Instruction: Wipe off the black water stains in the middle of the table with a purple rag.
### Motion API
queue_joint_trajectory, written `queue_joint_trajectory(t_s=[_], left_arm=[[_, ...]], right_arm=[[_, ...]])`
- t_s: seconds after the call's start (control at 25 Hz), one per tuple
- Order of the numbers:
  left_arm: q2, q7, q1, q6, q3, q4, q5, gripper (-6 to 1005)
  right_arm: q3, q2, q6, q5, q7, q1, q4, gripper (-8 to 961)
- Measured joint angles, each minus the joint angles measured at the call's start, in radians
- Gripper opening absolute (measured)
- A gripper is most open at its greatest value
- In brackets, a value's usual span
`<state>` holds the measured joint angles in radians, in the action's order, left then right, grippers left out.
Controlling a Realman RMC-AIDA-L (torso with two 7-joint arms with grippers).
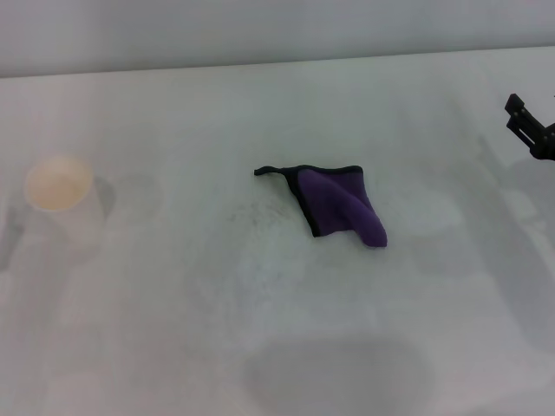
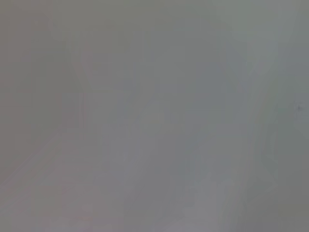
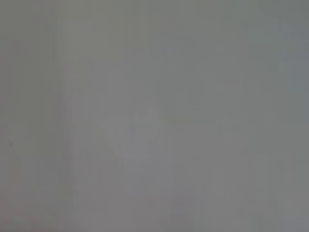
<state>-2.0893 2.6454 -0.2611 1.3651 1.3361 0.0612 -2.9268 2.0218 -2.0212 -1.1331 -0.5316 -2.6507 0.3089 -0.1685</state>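
The purple rag lies crumpled near the middle of the white table in the head view, its black corner loop pointing left. No black water stains show; only faint grey speckles lie just left of the rag. Part of my right gripper pokes in at the right edge, well away from the rag and above the table. My left gripper is out of view. Both wrist views show only plain grey surface.
A white paper cup stands upright at the left side of the table. The table's far edge runs along the top of the head view.
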Motion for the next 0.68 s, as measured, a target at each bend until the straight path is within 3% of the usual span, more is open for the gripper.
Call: queue_joint_trajectory(t_s=[0.68], left_arm=[[0.002,-0.009,-0.012,-0.003,-0.002,0.001,-0.002,887]], right_arm=[[-0.007,-0.002,0.003,0.001,0.0,-0.004,0.001,826]])
